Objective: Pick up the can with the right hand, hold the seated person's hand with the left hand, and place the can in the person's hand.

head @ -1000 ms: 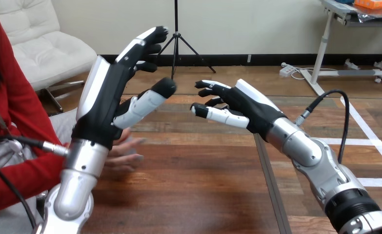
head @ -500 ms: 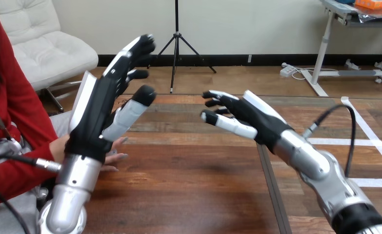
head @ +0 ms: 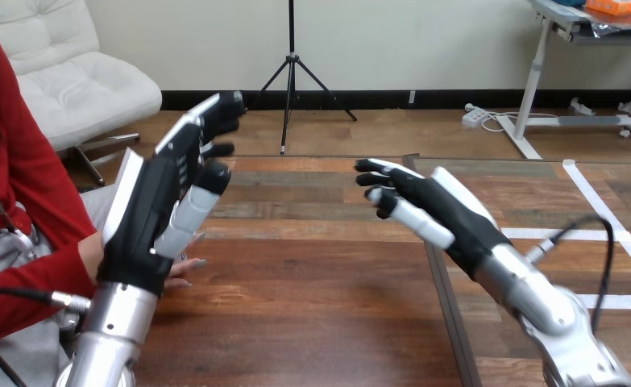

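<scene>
Head view. L hand (head: 149, 214) is up over the near-left part of the wooden table (head: 312, 314), with its silver forearm (head: 114, 334) rising from the bottom-left edge. Its fingers (head: 203, 133) are loosely bent and slightly spread, pointing up and toward the far right. The thumb (head: 189, 208) is extended. Hand is splayed and empty. The white back shell faces left, toward the person.

Person's hand (head: 186, 269) is at the left side, low by the tabletop, directly behind the base of L hand. Only its fingertips peek out to the right of the robot wrist. A bit of wrist w/ red sleeve (head: 42, 278) shows on the left of the wrist. L hand's palm base and wrist sit in front of it. Can't tell whether the two touch. The robot's fingers all stand above it, none wrapped round it.

R hand (head: 445, 214) is mid-right, above the table, w/ its arm coming in from the bottom-right corner. Its fingers point far-left and are loosely bent, clear of the thumb. Hand is relaxed, gripping nothing. It is well apart from L hand, w/ bare wood between them. A dark seam (head: 450, 322) runs near-to-far in the tabletop, passing under R arm.
</scene>
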